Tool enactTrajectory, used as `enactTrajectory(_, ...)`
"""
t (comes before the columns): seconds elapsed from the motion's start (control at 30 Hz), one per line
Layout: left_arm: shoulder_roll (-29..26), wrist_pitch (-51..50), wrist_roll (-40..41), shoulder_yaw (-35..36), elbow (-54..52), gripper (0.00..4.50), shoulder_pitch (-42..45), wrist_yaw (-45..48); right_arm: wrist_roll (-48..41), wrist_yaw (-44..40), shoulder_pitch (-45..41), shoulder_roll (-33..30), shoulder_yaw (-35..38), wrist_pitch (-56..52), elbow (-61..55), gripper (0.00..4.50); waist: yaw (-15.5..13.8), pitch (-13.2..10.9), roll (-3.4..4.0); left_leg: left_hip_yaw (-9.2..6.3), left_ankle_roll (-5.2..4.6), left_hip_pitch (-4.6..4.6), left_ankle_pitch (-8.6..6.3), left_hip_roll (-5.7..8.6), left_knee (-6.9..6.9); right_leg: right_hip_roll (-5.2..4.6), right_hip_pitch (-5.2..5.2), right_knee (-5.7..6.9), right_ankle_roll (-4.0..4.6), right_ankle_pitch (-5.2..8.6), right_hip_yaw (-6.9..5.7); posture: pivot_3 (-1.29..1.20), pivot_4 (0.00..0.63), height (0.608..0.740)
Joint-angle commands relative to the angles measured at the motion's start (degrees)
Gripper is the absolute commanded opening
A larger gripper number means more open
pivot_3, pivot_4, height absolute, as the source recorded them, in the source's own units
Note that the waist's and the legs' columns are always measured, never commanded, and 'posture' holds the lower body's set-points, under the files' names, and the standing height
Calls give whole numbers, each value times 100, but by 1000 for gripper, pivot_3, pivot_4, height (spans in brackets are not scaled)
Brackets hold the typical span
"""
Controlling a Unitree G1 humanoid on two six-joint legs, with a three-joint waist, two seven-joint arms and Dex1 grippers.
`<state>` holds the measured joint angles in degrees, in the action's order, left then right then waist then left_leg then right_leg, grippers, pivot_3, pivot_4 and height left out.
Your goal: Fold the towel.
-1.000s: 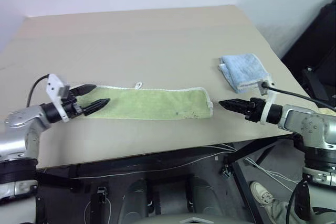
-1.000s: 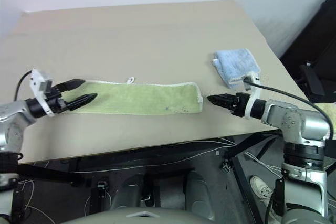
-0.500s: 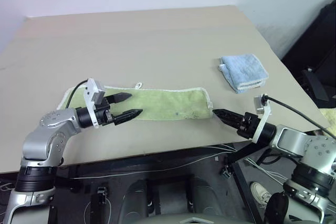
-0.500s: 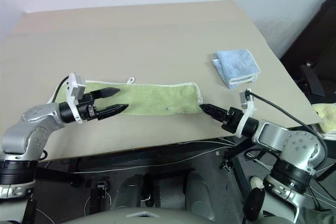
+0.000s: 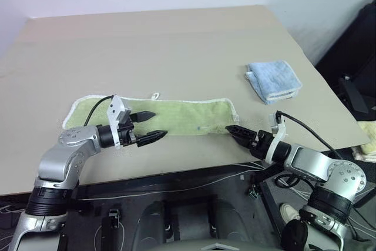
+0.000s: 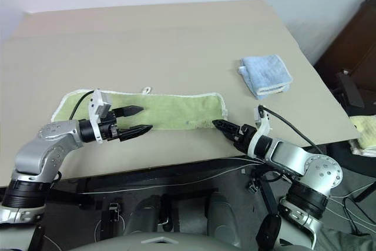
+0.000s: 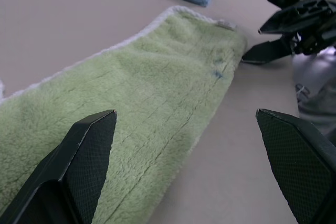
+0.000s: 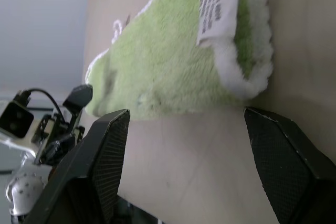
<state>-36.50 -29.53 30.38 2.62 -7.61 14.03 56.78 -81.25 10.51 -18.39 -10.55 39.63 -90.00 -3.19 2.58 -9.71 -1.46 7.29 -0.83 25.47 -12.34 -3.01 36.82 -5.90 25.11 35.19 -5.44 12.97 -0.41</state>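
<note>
The towel (image 5: 170,116) lies flat on the tan table (image 5: 164,45) as a long lime-green strip, running left to right close to the table's near edge. Its white trim shows along the far edge and around the right end, and a small white loop (image 5: 155,95) sticks out from the far edge a little left of the middle. A small dark mark (image 5: 201,126) sits on the pile toward the right end, and a white label (image 8: 212,8) is sewn at that end's hem.

My left claw (image 5: 150,126) is over the near edge of the towel, left of its middle, pointing right along the strip. Its two black fingers (image 7: 89,150) stand wide apart with nothing between them; one is over the green pile, the other over bare table just beside the near edge.

My right claw (image 5: 234,130) is at the towel's right end, near corner, pointing left toward it. Its fingers (image 8: 105,150) are spread well apart and hold nothing; the tips are just beside the trimmed edge, and I cannot tell whether they touch it.

A smaller folded light blue towel (image 5: 273,80) lies well apart, farther back near the table's right edge.
</note>
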Motion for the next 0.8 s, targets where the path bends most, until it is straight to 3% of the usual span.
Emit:
enactTrajectory(0.03,13,179,-73,-15,-165,4450,39,-10,-556,597,-33,-117,-82,502,181,3654,-1,0,0,0,0,0,0,0,0,0,0,0,0,0,0,0,150,740)
enactTrajectory(0.37,70,385,-213,-52,-114,4450,-29,9,-2094,1731,205,-405,-1108,1880,70,3654,-3,-1,2,1,-1,2,0,-1,-28,-3,6,-22,1,0,1,0,150,740)
enactTrajectory(0.47,79,466,-268,-41,-2,4500,11,1,-2415,1836,378,-600,-1410,2196,-39,3078,-5,-1,2,3,-12,2,7,2,-48,-4,8,-37,1,1,2,0,150,740)
enactTrajectory(0.77,111,358,-286,-103,-90,4500,97,-98,-2882,1734,736,-1204,-1999,2886,-176,22,-7,-1,1,6,-19,5,8,4,-66,-2,0,-76,-1,-1,1,0,150,740)
enactTrajectory(0.8,111,329,-277,-112,-121,4500,111,-119,-2888,1687,762,-1273,-2033,2926,-171,22,-8,-1,1,6,-20,5,8,4,-66,-2,-1,-76,-1,-1,1,0,150,740)
